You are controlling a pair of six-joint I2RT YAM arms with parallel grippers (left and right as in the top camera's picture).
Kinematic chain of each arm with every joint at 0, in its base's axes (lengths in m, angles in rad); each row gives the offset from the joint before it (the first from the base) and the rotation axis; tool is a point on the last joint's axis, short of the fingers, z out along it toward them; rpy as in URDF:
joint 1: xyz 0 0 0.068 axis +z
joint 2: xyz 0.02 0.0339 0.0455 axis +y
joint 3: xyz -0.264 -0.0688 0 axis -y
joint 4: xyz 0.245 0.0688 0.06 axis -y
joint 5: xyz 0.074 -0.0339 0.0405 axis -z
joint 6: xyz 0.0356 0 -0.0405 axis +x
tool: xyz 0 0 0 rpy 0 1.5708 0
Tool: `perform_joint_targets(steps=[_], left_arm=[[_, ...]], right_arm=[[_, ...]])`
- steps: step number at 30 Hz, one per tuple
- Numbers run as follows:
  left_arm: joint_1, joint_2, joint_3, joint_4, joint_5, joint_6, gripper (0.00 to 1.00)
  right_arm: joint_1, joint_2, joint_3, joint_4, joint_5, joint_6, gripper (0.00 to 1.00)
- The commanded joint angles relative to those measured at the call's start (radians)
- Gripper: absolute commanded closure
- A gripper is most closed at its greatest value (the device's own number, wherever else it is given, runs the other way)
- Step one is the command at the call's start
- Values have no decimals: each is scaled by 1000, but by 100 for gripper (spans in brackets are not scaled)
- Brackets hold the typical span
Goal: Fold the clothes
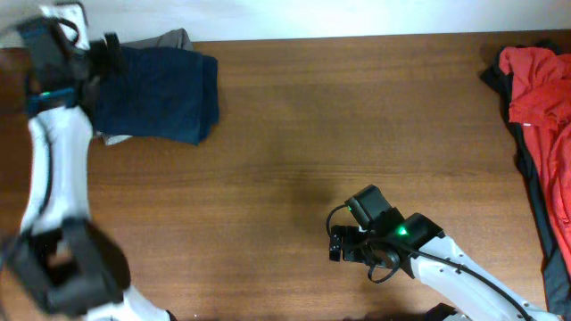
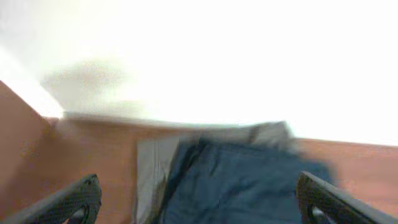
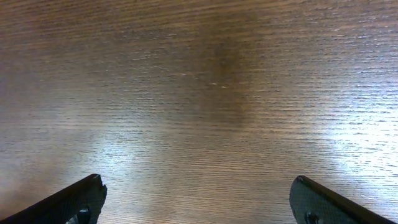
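A folded dark navy garment point(image 1: 165, 96) lies at the table's back left on top of an olive-grey garment point(image 1: 169, 38) that shows at its edges. Both show blurred in the left wrist view: navy point(image 2: 242, 186), grey point(image 2: 152, 168). My left gripper point(image 1: 107, 53) hangs open and empty over the navy garment's left end; its fingers point(image 2: 199, 199) are spread wide. A bright red garment point(image 1: 540, 89) lies in a heap at the right edge. My right gripper point(image 1: 337, 242) is open and empty above bare wood point(image 3: 199, 186) at the front centre.
A dark garment point(image 1: 535, 192) lies under and beside the red one along the right edge. The wooden table point(image 1: 294, 160) stretches between the two piles. A white wall runs behind the table's back edge point(image 2: 249, 62).
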Motion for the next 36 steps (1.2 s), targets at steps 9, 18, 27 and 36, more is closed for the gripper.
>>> perform_joint_targets(steps=[9, 18, 27, 36], left_arm=[[-32, -572, 10, -511, 289, 10, 1], [-32, -906, -47, -855, 422, 18, 1], [-32, -1211, -339, -882, 491, 17, 1], [-32, -1315, -612, -860, 535, 16, 1]], right_arm=[[0, -127, 370, -219, 127, -103, 1], [0, -468, 569, -431, 245, -100, 1], [0, -805, 515, -594, 312, 42, 1], [-2, -1033, 454, -624, 406, 58, 1]])
